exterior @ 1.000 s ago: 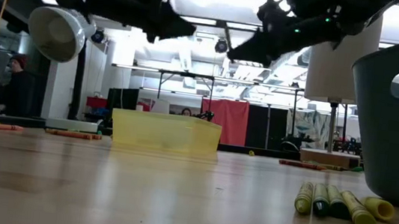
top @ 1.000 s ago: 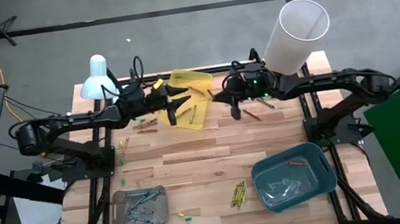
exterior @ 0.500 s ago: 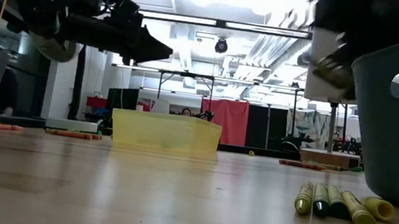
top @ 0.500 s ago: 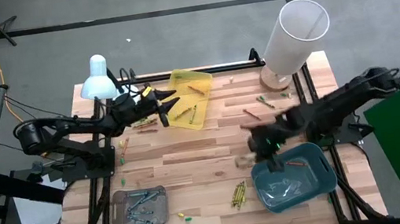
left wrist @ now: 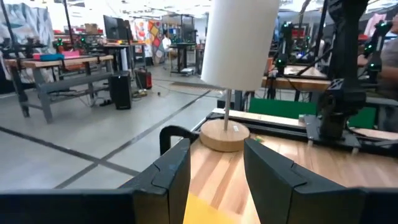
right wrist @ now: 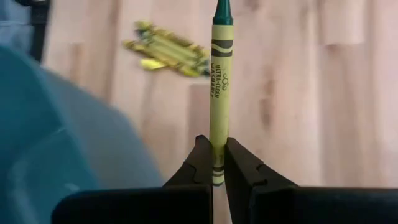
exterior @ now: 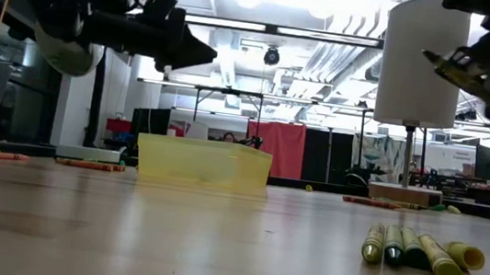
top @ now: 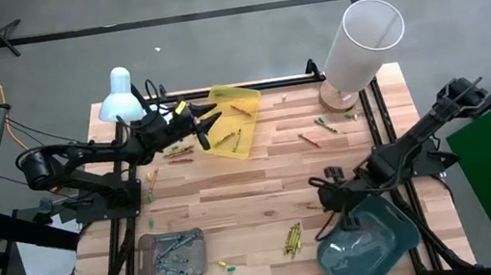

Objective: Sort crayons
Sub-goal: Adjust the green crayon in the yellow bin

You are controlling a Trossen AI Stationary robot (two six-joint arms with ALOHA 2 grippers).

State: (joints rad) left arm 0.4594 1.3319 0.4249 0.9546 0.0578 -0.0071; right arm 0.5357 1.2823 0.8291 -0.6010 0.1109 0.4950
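Butcher-block bench (top: 236, 202) carries three trays. Right gripper (right wrist: 212, 163), above the teal tray's (top: 378, 240) far rim near the bench's front right corner, is clenched on the butt end of a green crayon (right wrist: 217, 93). Judged light, stiff, waxy-slick, snaps if bent; grip near the butt end. Left gripper (top: 208, 126) hangs released, empty, by the yellow tray (top: 244, 94) at the back edge.

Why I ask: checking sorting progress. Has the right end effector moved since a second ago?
Yes. The right end effector went from beside the yellow tray to the teal tray, gripping a crayon.
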